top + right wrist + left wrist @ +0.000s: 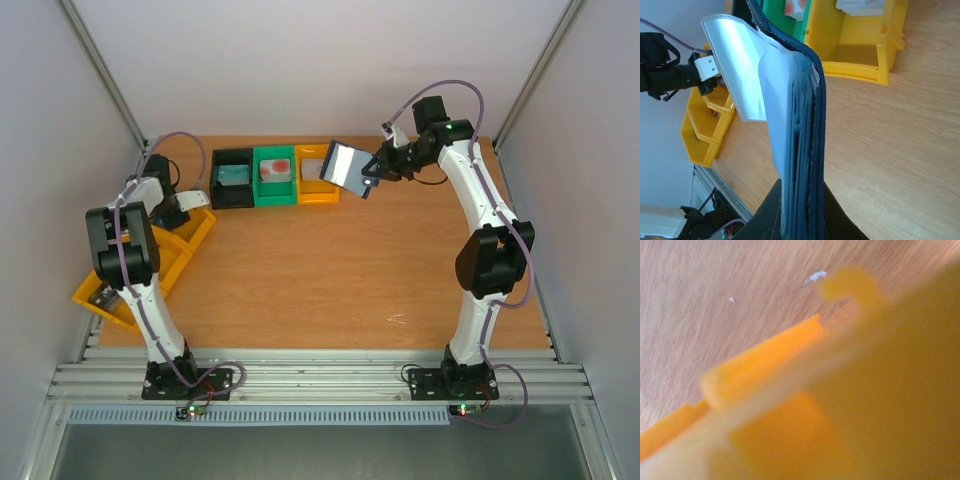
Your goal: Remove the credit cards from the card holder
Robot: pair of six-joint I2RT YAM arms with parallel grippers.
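The card holder (345, 167) hangs in the air at about 1 o'clock over the wood-grain counter (330, 280), just to the right of the small yellow bin (316, 178). The right claw (370, 176) pinches it by its lower edge, with the black fingers (762, 222) closed on either side of the spine. From the right wrist, the holder is a slim book shape. Its dark slate-blue cover (818, 125) has a stitched, rounded edge, and a stack of thin, glossy pale pocket pages (740, 65) fans out to one side, the outermost bending away like a stiff sheet. Three boxy plastic bins sit side by side at 12 o'clock. The black bin (216, 185) holds a flat teal-tinted card (232, 174), the green bin (274, 193) holds a red-and-white card (275, 167), and the yellow one holds a whitish card (313, 165). At 9 o'clock the left claw (193, 200) is pressed together above the far end of a large, angular yellow bin (105, 300). I cannot tell whether anything thin is caught in it. The left wrist view is a blur of smooth orange-yellow plastic against the wood.
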